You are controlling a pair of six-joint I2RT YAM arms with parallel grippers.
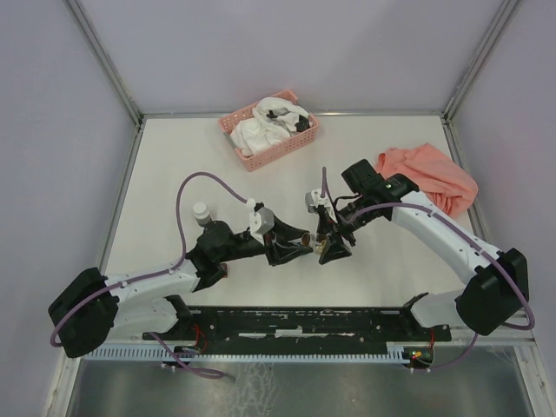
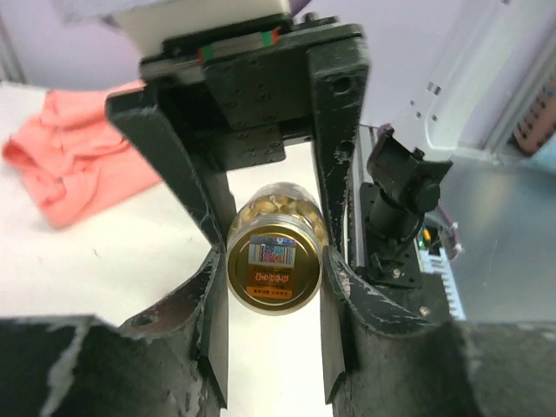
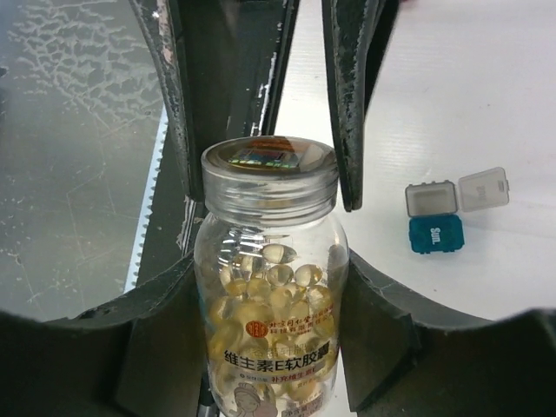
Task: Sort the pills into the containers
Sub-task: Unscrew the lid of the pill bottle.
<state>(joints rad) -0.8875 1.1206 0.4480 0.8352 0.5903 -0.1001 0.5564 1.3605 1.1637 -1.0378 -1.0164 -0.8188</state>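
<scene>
While the pills (image 3: 261, 300) are kept in the bottle (image 3: 269, 187), clamped by the right gripper (image 3: 271, 278), nothing is sorted; its mouth is flanked by the left gripper (image 2: 271, 265), grip unclear; the boxes (image 3: 434, 233) are set apart.

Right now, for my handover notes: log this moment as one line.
right claw: shut on jar | left claw: around jar's sealed mouth, contact unclear | pills: in jar | teal container: on table
</scene>
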